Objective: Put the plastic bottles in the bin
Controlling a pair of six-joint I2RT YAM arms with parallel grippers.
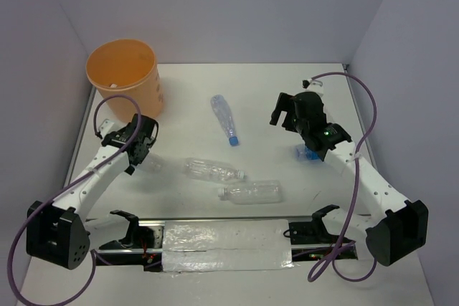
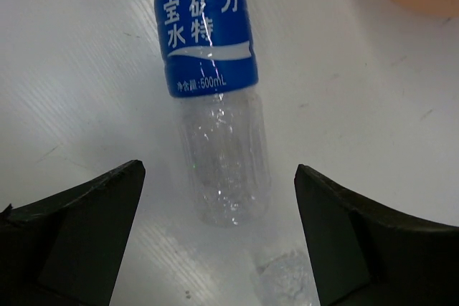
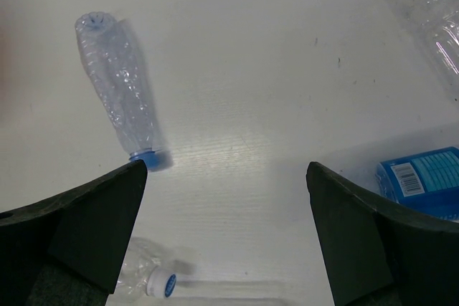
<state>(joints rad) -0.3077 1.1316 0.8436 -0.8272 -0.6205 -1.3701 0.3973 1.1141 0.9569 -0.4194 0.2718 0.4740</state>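
The orange bin (image 1: 122,77) stands upright in the far-left corner of the tabletop (image 1: 272,84). The left gripper (image 1: 140,142) hangs just on the near side of it, close to the left edge, with its fingers spread wide. In the left wrist view, the labelled bottle (image 2: 215,105), clear with a blue band bearing white characters, lies flat on the tabletop under the gap between those fingers and touches neither.

The right gripper (image 1: 287,109) is over the far-right part of the tabletop, its fingers also wide apart and holding nothing. Beneath the right arm lies a blue barcode label (image 1: 310,153); what it is wrapped round is mostly hidden.

The blue-capped bottle (image 1: 224,116) lies on its side near the middle of the tabletop, cap pointing toward the near edge. Closer to the near edge, the crinkled bottle (image 1: 211,170) and the flat bottle (image 1: 252,192) lie close together, both clear and on their sides. Every bottle in view is on the tabletop, outside the bin.
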